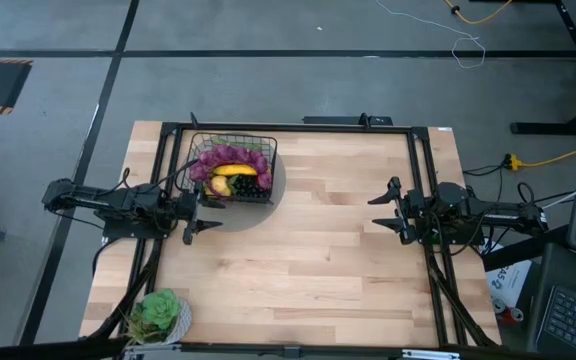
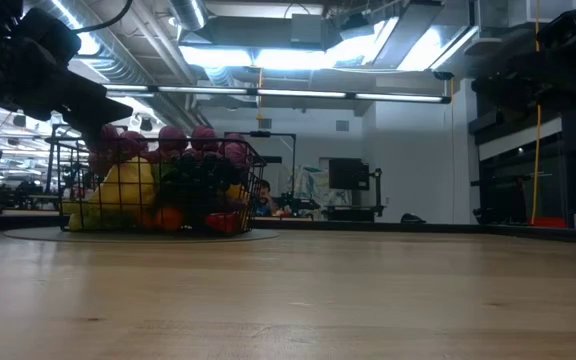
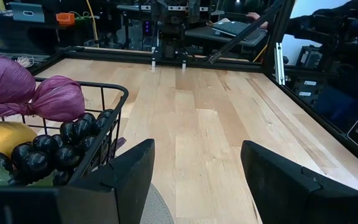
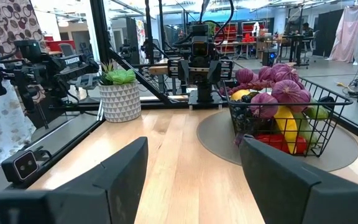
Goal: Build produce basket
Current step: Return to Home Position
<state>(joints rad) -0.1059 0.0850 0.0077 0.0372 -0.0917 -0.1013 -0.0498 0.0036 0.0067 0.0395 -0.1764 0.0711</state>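
Full basket, arms drawn back

The table (image 1: 308, 260) fills mid-frame, with the basket (image 1: 234, 136) at its upper left. The left gripper (image 1: 206, 212) is just below the basket and the right gripper (image 1: 381, 210) is mid-right (both with fingers spread). Produce (image 1: 213, 158) is heaped inside the basket.

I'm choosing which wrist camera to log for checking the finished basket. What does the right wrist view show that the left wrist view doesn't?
Only the right wrist view: the potted plant, a red piece low in the basket, and the left arm behind it. Only the left wrist view: black grapes close up against the mesh, and the right arm across the table. Both: the purple bulbs, the yellow banana, and each arm's own open gripper, the left end effector and the right end effector.
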